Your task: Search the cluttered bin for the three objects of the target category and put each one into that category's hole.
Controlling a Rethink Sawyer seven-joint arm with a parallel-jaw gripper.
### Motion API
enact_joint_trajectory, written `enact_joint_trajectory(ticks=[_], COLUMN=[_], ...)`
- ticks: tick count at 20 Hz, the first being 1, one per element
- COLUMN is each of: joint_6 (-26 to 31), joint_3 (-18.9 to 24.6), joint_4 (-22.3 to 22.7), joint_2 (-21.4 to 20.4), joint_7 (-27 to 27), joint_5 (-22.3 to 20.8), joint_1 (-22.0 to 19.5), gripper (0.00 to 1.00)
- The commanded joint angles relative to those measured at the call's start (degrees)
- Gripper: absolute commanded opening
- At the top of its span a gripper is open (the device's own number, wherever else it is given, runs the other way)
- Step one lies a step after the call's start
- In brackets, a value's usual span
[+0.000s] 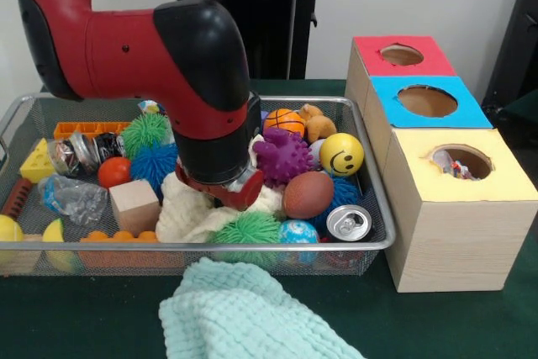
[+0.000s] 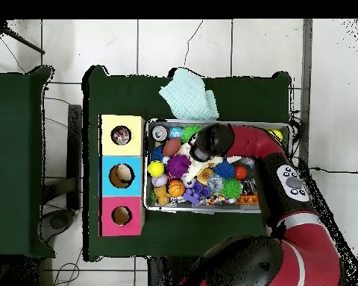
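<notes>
Bin (image 1: 370, 245) of wire mesh fills the left and centre of the front view, and it is the place the task's search happens; which category is the target cannot be told, so no single object can be named as the one sought. Three boxes stand in a row at the right of the frame, each with one round hole on top: a red-topped box (image 1: 402, 56) at the upper right, a blue-topped box (image 1: 429, 101) below it, and a yellow-topped box (image 1: 461, 167) nearest the lower right. They sit just beside the bin, probably so a lifted object has only a short way to travel. The arm comes down into the middle of the bin and its gripper (image 1: 220, 192) is buried against a cream cloth (image 1: 181, 208); the end effector is set nearly shut, but I cannot tell whether it grips anything, since the cloth hides its tips. Counting what shows in the front view: two spiky green balls (image 1: 147, 130), one spiky purple ball (image 1: 283, 155), one yellow smiley ball (image 1: 341, 154), one brown football (image 1: 308, 194), one small basketball (image 1: 285, 120), one drink can (image 1: 348, 223), one wooden cube (image 1: 134, 204). A pale green towel (image 1: 244, 313) lies outside the bin at the bottom centre, likely set aside as clutter. The overhead view shows something inside the yellow and blue holes.
</notes>
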Motion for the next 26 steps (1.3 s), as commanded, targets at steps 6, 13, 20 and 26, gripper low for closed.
enact_joint_trajectory(ticks=[6, 13, 20, 26], joint_6=[-4.3, -1.1, 5.8, 9.8], joint_3=[-0.3, -0.6, -0.3, -0.6], joint_4=[1.7, 7.5, 8.9, 9.3], joint_2=[-3.5, -11.9, -17.5, -22.2], joint_7=[-0.8, 0.1, -1.7, -2.9], joint_5=[-0.5, 1.5, 4.6, 6.8], joint_1=[3.0, 3.3, 2.3, 1.8], gripper=[0.0, 0.0, 0.0, 0.0])
